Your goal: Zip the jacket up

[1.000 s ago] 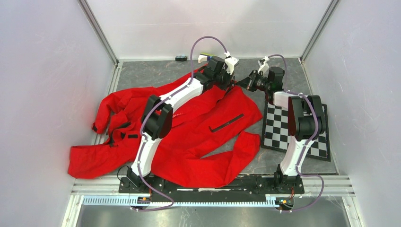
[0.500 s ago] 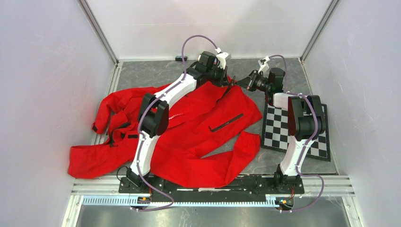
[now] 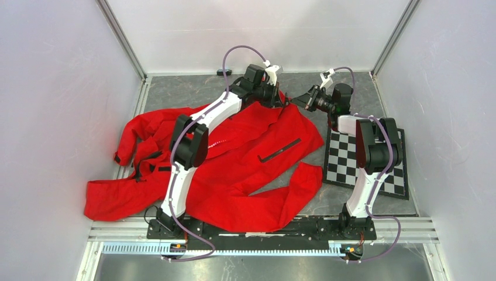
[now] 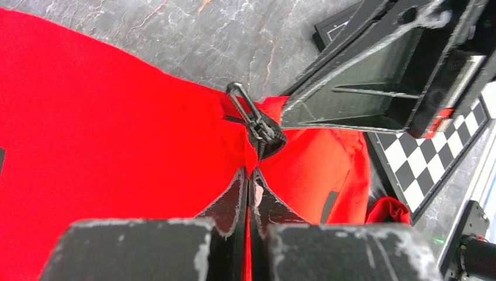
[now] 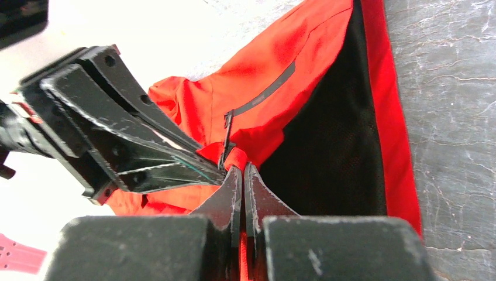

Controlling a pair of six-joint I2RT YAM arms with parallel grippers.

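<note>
jacket: we see it (image 3: 245,170) spread red across the grey surface (image 3: 193,93), sleeves trailing to the left and near side, its far hem corner raised between the two arms.
zip: the slider (image 4: 255,122) sits at that hem end with its pull tab sticking up; we cannot tell whether both rows of teeth are seated in it.
left fingers: these (image 4: 231,205) are pressed together, pinching red cloth just below the slider.
right fingers: these (image 5: 257,199) are also pressed together, pinching the hem beside the slider, almost tip to tip with the left ones.
axis: from the fingers, the zip line runs back toward the near left and passes under the left arm, where pale lettering shows.
nearer arm: both are at the slider; we judge the right suits anchoring the hem while the left draws along that line.
risk: we think slack cloth could bunch ahead of the slider.
board: a checkerboard (image 3: 339,164) lies right of the hem.
</note>
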